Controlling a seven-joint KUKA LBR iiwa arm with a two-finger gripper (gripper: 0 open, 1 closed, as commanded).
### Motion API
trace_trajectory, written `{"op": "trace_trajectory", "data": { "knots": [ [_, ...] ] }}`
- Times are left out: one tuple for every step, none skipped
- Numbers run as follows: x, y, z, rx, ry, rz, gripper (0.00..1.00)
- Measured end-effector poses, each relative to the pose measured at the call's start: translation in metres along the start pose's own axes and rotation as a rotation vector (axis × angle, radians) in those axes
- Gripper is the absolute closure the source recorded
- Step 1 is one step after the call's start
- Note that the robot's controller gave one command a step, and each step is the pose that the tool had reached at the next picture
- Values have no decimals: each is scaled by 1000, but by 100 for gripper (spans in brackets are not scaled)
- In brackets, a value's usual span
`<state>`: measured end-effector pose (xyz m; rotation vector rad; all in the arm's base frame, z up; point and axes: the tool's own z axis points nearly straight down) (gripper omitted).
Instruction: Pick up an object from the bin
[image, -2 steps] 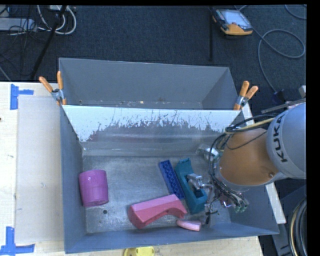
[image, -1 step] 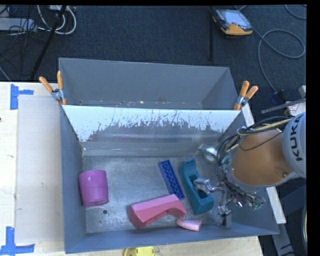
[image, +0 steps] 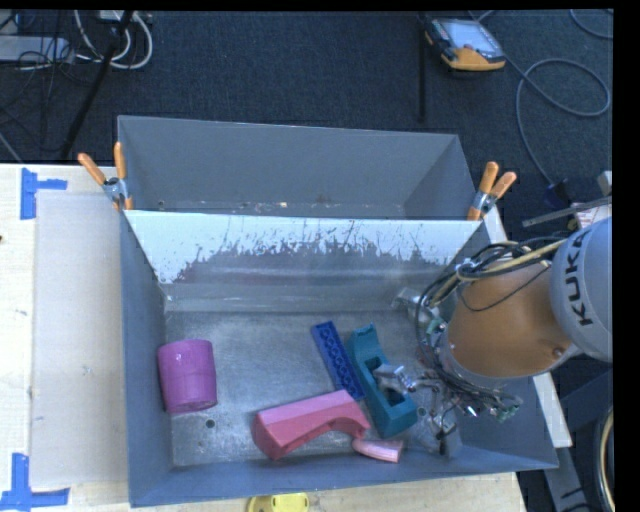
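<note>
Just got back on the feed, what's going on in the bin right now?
The arm is low in the right front part of the bin, with its gripper against the near end of a teal block. I can't tell whether it has hold of the block. A blue studded brick and a pink block lie close by. A purple cup lies apart on the left.
</note>
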<state>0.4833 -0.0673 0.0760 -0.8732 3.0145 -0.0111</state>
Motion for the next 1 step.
{"op": "trace_trajectory", "data": {
  "knots": [
    [-31, 49, -2, -2, -13, -28, 100]
  ]
}}
